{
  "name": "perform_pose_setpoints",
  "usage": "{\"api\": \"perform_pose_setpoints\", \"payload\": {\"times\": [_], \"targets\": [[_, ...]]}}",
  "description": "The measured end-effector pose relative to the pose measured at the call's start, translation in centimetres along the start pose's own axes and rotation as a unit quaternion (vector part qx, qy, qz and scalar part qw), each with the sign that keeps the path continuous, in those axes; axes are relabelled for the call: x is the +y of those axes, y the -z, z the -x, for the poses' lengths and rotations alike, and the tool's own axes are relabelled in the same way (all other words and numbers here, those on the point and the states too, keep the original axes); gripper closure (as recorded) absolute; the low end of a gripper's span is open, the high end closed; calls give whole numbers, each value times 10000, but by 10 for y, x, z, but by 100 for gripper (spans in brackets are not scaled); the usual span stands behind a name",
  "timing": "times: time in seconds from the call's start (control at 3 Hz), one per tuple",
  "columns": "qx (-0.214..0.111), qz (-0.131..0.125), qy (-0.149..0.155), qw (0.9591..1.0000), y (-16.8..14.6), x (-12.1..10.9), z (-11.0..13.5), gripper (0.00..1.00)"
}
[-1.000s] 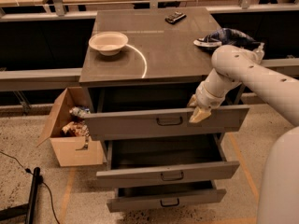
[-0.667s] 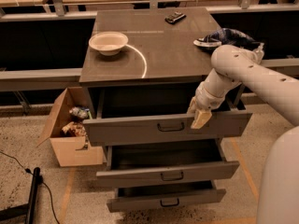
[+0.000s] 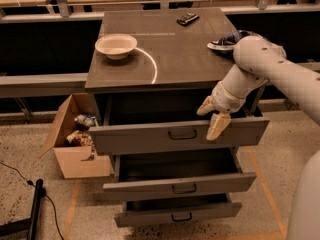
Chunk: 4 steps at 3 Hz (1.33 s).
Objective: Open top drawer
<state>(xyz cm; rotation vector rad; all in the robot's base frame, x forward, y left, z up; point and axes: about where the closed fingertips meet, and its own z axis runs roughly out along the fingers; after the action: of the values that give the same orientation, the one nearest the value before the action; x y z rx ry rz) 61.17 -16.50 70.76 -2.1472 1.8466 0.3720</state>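
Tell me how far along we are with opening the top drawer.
Done: the top drawer stands well out from the cabinet, dark interior showing behind its front panel. In hand: the gripper sits at that panel's top edge, right of the handle. Left: probably just a little more pull, if any, then backing the arm away.

A cream gripper [image 3: 213, 118] on a white arm [image 3: 280, 69] rests at the front of the grey top drawer [image 3: 150, 136]. The dark brown-grey counter [image 3: 190, 54] bears a thin pale arc [image 3: 152, 66] and a cream bowl [image 3: 116, 45]; the cardboard box [image 3: 75, 159] is tan.
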Motion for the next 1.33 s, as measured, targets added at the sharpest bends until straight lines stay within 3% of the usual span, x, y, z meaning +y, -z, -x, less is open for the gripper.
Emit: {"api": "perform_pose_setpoints", "payload": {"times": [0.33,1.33], "targets": [[14,-69,-77,9999,15,2,7,16],[200,-476,-76,9986,34,-30,14,85]]}}
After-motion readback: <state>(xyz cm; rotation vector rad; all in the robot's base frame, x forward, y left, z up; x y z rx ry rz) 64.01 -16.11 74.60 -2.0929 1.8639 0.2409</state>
